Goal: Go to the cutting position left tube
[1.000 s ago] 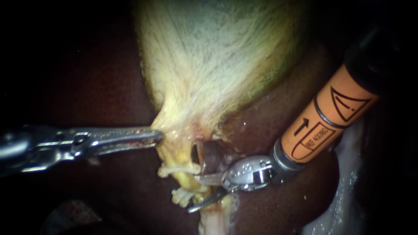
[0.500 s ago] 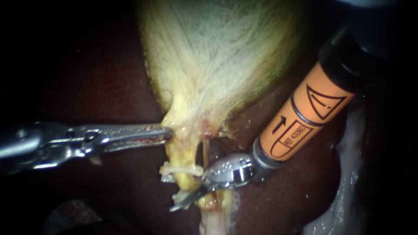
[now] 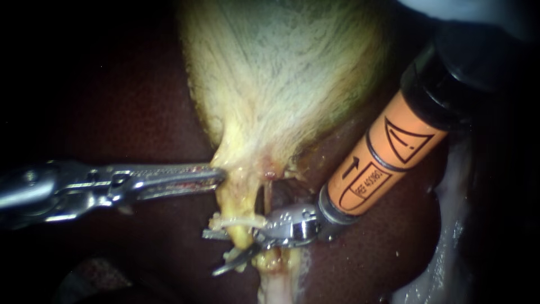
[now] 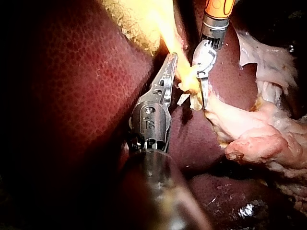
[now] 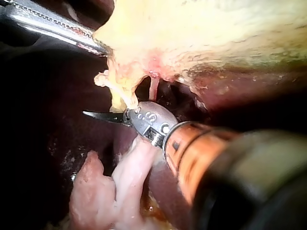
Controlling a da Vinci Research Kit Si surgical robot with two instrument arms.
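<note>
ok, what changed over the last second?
The right instrument slid in across the left tube. Its open blades, earlier beside the tube, now appear to straddle it below the gallbladder. Nothing was taken hold of or let go. The left instrument still grips the gallbladder's neck.

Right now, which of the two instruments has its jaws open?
The right instrument, on the orange shaft: its blades gape astride the yellow tube. The left instrument has its jaws shut on the gallbladder.
</note>
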